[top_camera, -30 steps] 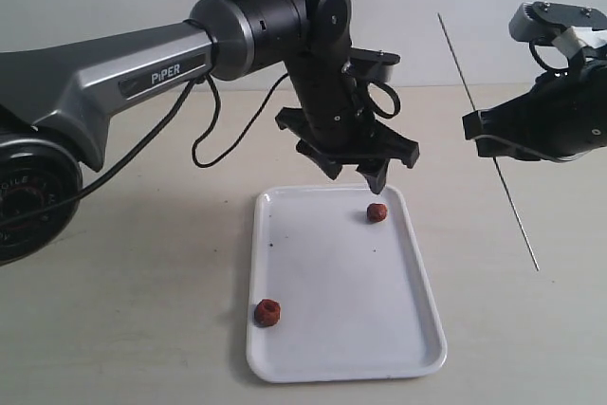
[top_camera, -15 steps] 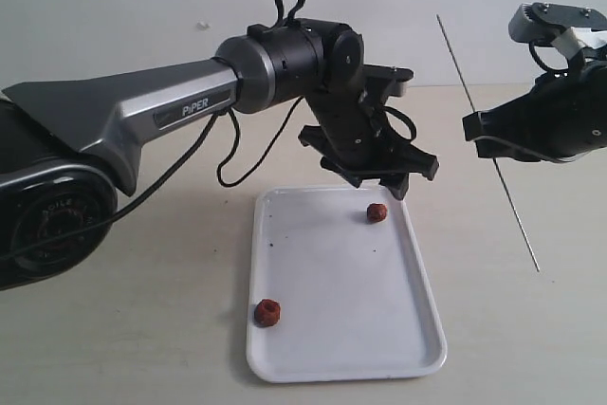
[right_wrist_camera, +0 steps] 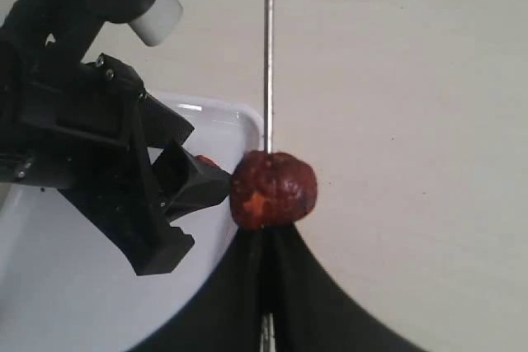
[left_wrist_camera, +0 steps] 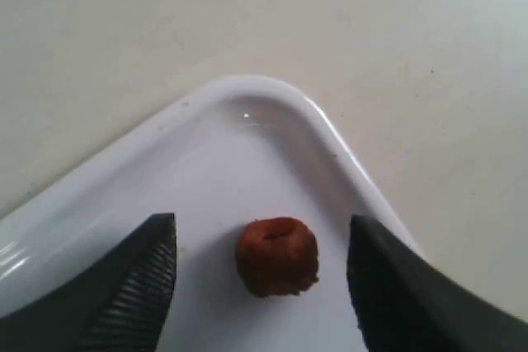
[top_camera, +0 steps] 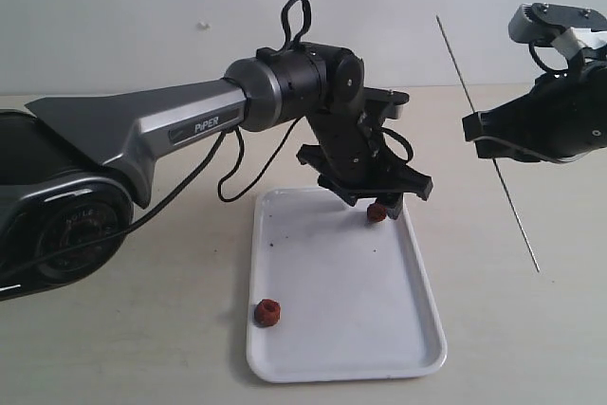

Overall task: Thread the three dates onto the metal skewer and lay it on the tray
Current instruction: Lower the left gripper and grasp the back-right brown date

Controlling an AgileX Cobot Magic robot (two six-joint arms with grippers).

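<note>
Since the earlier frame the left arm has swung down and forward, bringing the left tool [top_camera: 379,204] from above the tray down to its far right corner. The right arm has not shifted.

The pale surface [top_camera: 142,348] carries the white tray [top_camera: 332,329], which lies with its long side running away from the exterior camera. The left arm reaches in from the left of that view. Its left tool [left_wrist_camera: 262,268] is released, with its two fingers [left_wrist_camera: 140,278] spread wide on either side of the far date [top_camera: 377,211]. In the left wrist view the far date [left_wrist_camera: 276,255] sits on the tray floor just inside the rounded corner, with clear gaps to both fingers.

On the right, the right tool [top_camera: 477,135] hangs above the surface beside the tray, clenched on the metal skewer [top_camera: 517,220], which slants steeply with its lower tip near the surface. In the right wrist view the third date [right_wrist_camera: 273,189] is threaded on the metal skewer [right_wrist_camera: 268,55], just past the right tool [right_wrist_camera: 266,278].

The near date [top_camera: 267,311] lies against the tray's left rim towards the front corner, well apart from the far date.
</note>
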